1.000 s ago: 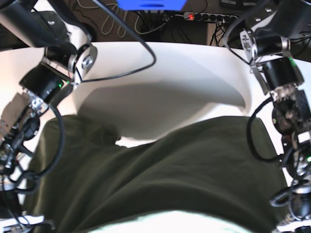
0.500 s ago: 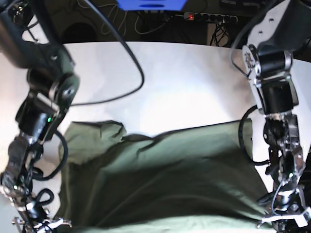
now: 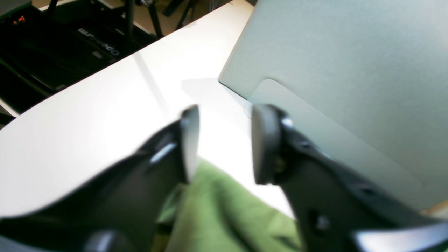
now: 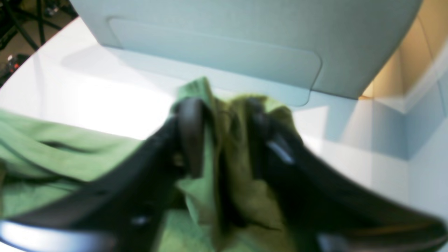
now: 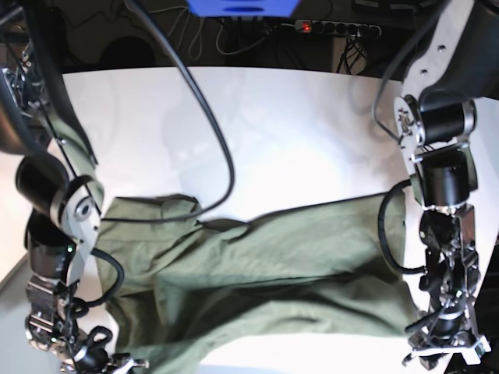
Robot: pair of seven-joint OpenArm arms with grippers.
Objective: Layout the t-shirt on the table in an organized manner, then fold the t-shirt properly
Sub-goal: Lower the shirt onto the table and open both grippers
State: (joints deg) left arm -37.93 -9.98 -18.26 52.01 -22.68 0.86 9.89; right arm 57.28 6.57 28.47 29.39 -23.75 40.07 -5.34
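Note:
The olive-green t-shirt (image 5: 265, 265) lies partly spread and wrinkled across the near half of the white table (image 5: 296, 132). My left gripper (image 5: 446, 349) is low at the shirt's near right corner. In the left wrist view this gripper (image 3: 226, 112) is open with only bare table between its tips, and the shirt (image 3: 217, 217) lies just beneath and behind the fingers. My right gripper (image 5: 93, 360) is at the near left corner. In the right wrist view it (image 4: 222, 108) stands open, with a bunched fold of the shirt (image 4: 52, 140) still rising between its fingers.
A black cable (image 5: 210, 140) loops over the table's left half. Beyond the far edge are a power strip (image 5: 335, 28) with a red light, tangled cables and a blue object (image 5: 242, 6). A grey panel (image 3: 350, 70) rises close behind both grippers.
Both arms swung down toward the near edge. The shirt went from hanging lifted to lying partly on the table. Both grippers opened from shut.

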